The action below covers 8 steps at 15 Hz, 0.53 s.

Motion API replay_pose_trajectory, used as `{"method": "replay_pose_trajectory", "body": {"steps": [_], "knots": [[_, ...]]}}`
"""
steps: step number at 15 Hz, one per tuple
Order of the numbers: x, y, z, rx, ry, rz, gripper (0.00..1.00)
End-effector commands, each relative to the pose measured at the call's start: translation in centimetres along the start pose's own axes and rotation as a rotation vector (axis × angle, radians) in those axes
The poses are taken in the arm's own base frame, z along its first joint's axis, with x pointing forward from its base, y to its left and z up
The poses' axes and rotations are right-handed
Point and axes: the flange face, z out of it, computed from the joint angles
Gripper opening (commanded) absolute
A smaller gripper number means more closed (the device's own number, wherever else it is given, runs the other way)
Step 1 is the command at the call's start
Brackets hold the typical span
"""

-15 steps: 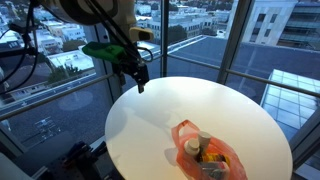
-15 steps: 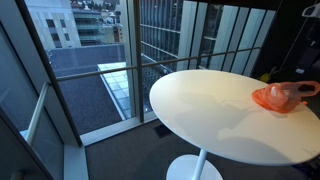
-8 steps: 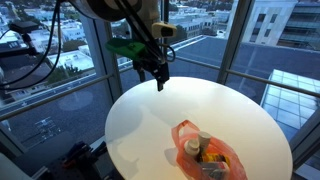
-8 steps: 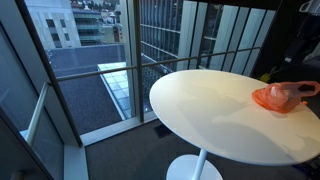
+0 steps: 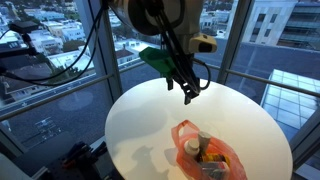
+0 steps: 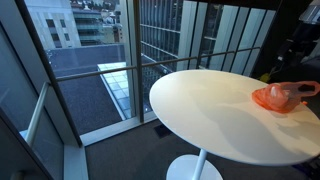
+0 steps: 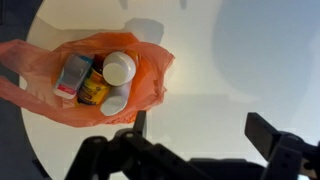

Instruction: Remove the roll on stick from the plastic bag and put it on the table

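The crinkled orange-red plastic bag [image 5: 207, 152] lies on the round white table [image 5: 150, 125], near its front edge. It also shows in the other exterior view [image 6: 278, 97] and in the wrist view [image 7: 150, 70]. In the wrist view two pale round-topped containers stand in the bag, one larger [image 7: 119, 68] and one smaller [image 7: 115, 103]. I cannot tell which is the roll on stick. An orange-yellow packet [image 7: 92, 92] lies beside them. My gripper [image 5: 189, 97] hangs open and empty above the table's middle, apart from the bag. In the wrist view the gripper [image 7: 203, 130] is beside the bag.
Glass walls and a railing surround the table, with city buildings outside. The table's edge [image 7: 35, 140] drops off just past the bag in the wrist view. Bare tabletop [image 6: 200, 105] spreads away from the bag.
My arm has swung across the table from its far edge towards the middle, closer to the bag. The bag has not moved.
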Motion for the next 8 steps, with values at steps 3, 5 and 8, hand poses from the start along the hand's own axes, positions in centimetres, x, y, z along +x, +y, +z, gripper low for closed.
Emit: {"method": "replay_pose_trajectory", "body": {"steps": [3, 5, 8], "knots": [[3.9, 5.7, 1.0, -0.048, 0.034, 0.183, 1.00], [4.6, 7.2, 1.9, -0.064, 0.041, 0.229, 1.00], [5.1, 8.9, 3.4, -0.092, 0.053, 0.312, 1.00]]}}
